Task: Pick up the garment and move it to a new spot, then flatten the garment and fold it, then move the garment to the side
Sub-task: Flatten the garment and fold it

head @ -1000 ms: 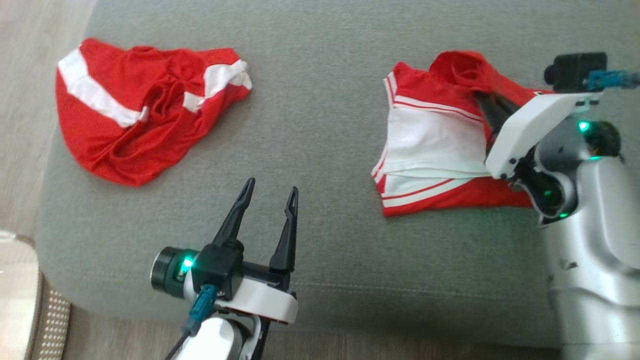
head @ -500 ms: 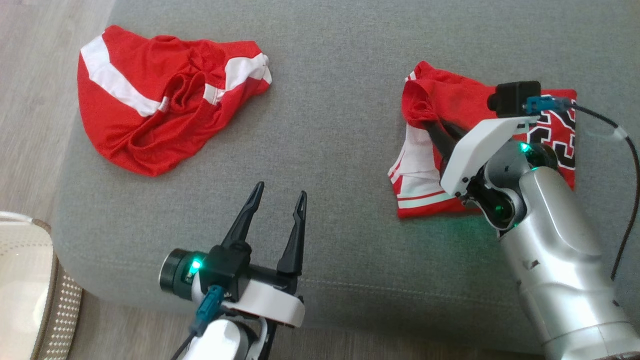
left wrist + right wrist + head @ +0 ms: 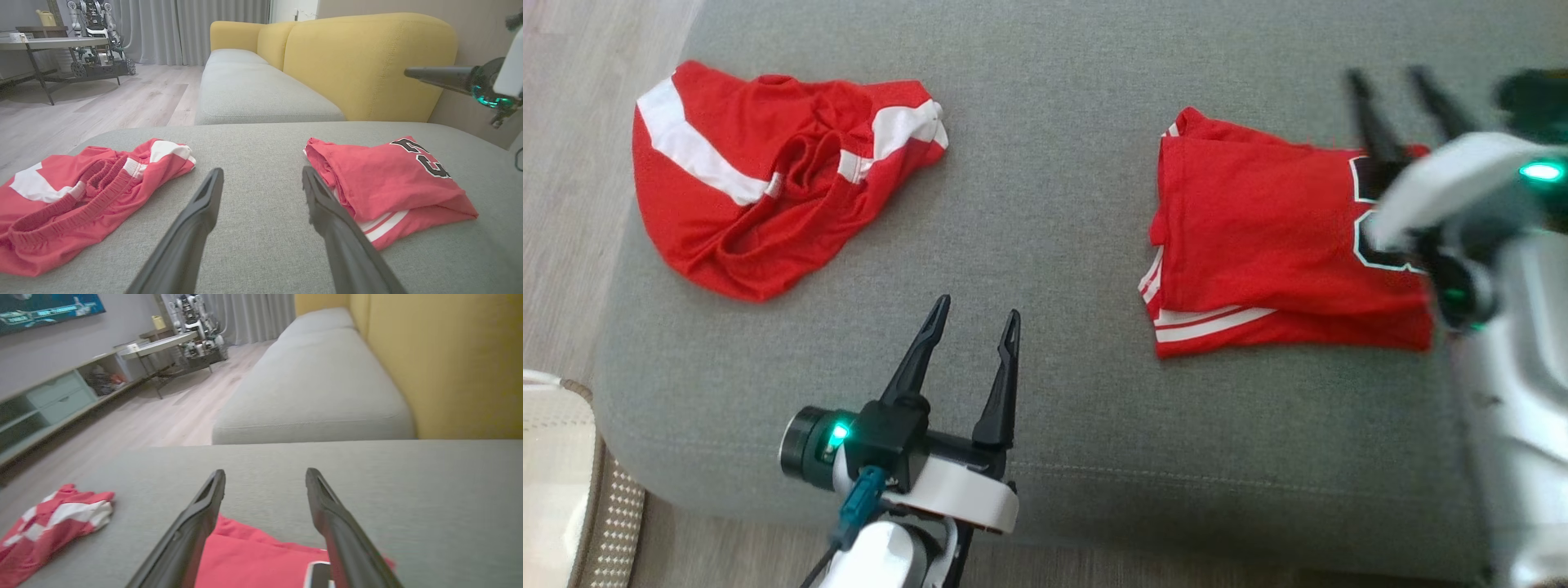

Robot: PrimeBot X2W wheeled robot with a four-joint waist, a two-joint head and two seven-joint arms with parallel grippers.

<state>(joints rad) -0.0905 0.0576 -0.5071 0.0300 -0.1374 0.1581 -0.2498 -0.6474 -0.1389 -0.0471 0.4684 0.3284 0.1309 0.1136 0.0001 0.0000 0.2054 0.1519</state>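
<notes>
Red jersey (image 3: 1282, 245) lies folded by the right edge of the grey sofa cushion (image 3: 1054, 163), so the fold looks done and only the move aside is left; right end effector (image 3: 1387, 75) above it spread, empty; left end effector (image 3: 977, 309) spread, empty, near front edge.

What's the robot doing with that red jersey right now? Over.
Left gripper jaws open, idle. Right gripper jaws open, raised above the jersey. Jersey folded, lying on grey cushion. Crumpled red shorts lie apart, left.
</notes>
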